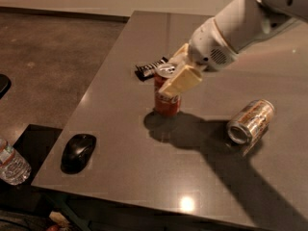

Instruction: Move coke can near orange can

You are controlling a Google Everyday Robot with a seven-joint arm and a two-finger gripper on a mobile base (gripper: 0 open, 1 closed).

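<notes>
The coke can [166, 102] is red with a silver top and stands upright near the middle of the grey table [125, 167]. My gripper [174, 75] comes in from the upper right and is shut on the can's upper part, one cream finger [180, 81] across its front. The orange can [250, 121] lies on its side to the right, its silver end facing the front left. The two cans are apart, with a stretch of shadowed table between them.
A black computer mouse [77, 151] lies at the table's front left corner. A dark snack wrapper [150, 68] lies just behind the coke can. A plastic water bottle [12, 162] lies on the floor at the left, below the table edge.
</notes>
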